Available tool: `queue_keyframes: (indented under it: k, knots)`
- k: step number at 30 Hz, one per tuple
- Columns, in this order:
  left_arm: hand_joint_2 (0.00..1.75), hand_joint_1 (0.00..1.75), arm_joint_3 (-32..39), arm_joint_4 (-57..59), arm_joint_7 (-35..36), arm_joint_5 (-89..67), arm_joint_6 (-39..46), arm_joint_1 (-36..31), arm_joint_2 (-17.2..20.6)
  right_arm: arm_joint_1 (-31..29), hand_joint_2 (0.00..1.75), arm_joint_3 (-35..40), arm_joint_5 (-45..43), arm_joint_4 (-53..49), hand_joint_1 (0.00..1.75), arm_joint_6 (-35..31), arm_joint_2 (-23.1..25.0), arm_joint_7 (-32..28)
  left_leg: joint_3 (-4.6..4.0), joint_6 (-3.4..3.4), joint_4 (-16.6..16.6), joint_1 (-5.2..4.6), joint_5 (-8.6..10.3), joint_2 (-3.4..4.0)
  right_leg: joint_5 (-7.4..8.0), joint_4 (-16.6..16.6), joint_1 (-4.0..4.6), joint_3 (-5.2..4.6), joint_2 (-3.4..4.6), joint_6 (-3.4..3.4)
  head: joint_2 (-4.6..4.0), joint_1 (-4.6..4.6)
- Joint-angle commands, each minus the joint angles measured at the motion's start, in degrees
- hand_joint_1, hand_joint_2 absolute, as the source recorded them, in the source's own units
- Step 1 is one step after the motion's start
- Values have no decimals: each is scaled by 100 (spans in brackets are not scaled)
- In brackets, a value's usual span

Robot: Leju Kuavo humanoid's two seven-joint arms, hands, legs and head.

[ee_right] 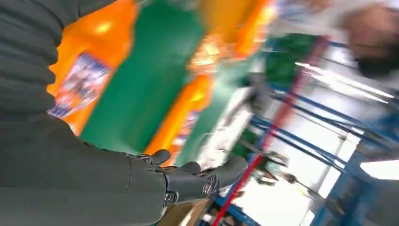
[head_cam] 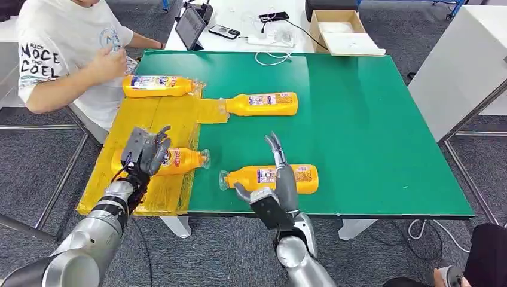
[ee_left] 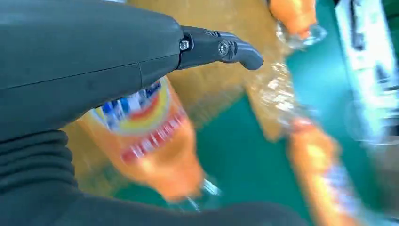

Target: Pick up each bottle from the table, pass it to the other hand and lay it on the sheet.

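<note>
Several orange bottles with clear caps lie on their sides. One bottle (head_cam: 158, 85) lies at the far end of the yellow sheet (head_cam: 149, 116). A second bottle (head_cam: 263, 103) lies on the green table (head_cam: 370, 119), its cap at the sheet's edge. A third bottle (head_cam: 182, 160) (ee_left: 155, 141) lies on the sheet with its cap over the green. My left hand (head_cam: 143, 152) (ee_left: 84, 61) hovers over its base, fingers spread and holding nothing. The fourth bottle (head_cam: 272, 177) (ee_right: 89, 70) lies near the table's front edge. My right hand (head_cam: 278, 179) (ee_right: 70, 179) stands over it, fingers straight and apart.
A person in a white T-shirt (head_cam: 60, 54) sits at the far left corner, one hand (head_cam: 107, 63) raised near the sheet's far end. Behind the green table are a tablet (head_cam: 191, 27), a phone (head_cam: 224, 31), cables and a cardboard box (head_cam: 344, 30). A white cabinet (head_cam: 460, 66) stands at the right.
</note>
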Motion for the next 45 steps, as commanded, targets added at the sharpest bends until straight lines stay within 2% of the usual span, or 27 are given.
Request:
queue_keyframes:
  k: [1, 4, 9, 19, 30, 35, 41, 42, 43, 44, 45]
  knots:
    - [175, 0, 202, -1003, -685, 1007, 1458, 542, -568, -1453, 175, -260, 1296, 2075, 0, 737, -874, 1226, 6, 9, -5, -3, 1, 11, 13, -12, 0, 6, 3, -9, 0, -4]
    - [175, 0, -177, -1423, -881, 1004, 2130, 740, -592, -1788, 175, -250, 1511, 2606, 0, 1114, -1062, 1460, -4, 16, -2, -4, 4, 10, 13, -11, 1, 0, -3, -14, 0, 0]
    - [175, 0, -623, -1682, -984, 1046, 2570, 929, -580, -2081, 175, -198, 1594, 3207, 0, 1502, -1145, 1518, -14, 10, 3, -5, -2, 11, 9, -3, -1, -13, -3, -12, 0, -4]
    - [175, 0, -715, -1695, -1000, 1081, 2635, 952, -568, -2113, 175, -178, 1602, 3270, 0, 1571, -1152, 1498, -39, 12, 9, -3, -4, 15, 7, 2, 3, -36, 3, -11, 0, -2]
    - [175, 0, -1297, -1430, -1033, 1335, 2808, 858, -595, -2730, 175, 178, 1357, 4411, 0, 2659, -1114, 1283, -43, 9, 4, -1, 3, 10, 12, -3, 3, -40, -1, -7, 0, -2]
    - [175, 0, -1386, -1244, -1047, 1492, 2821, 789, -582, -2950, 175, 430, 1370, 4730, 0, 3065, -1215, 1389, -27, 9, 3, 1, 2, 20, 11, -5, 5, -26, -4, -9, 0, -4]
    - [175, 0, -1515, -1224, -1065, 1543, 2875, 800, -612, -2950, 175, 514, 1277, 4812, 0, 3168, -1159, 1603, -15, 9, 2, 3, 4, 24, 11, -7, 7, -18, 2, -10, 0, -2]
    - [175, 0, -1544, -1228, -1061, 1559, 2883, 804, -618, -2935, 175, 518, 1236, 4812, 10, 3165, -1147, 1639, -15, 8, 3, 2, 4, 27, 12, -6, 5, -20, 8, -7, 0, -4]
    - [175, 0, -1559, -1237, -1062, 1574, 2880, 809, -627, -2914, 175, 511, 1201, 4819, 54, 3173, -1127, 1663, -7, 10, -1, 3, 4, 26, 12, -11, 7, -11, 4, -12, 0, -2]
    - [175, 0, -1593, -1248, -1061, 1569, 2890, 814, -644, -2886, 175, 527, 1181, 4834, 133, 3199, -1117, 1695, -8, 10, 1, 4, 3, 27, 12, -10, 8, -10, 5, -12, 0, -4]
    - [175, 0, -1612, -1256, -1053, 1576, 2889, 815, -657, -2868, 175, 528, 1159, 4838, 155, 3205, -1112, 1717, -11, 9, 2, 3, 4, 27, 12, -8, 6, -13, 8, -8, 0, -2]
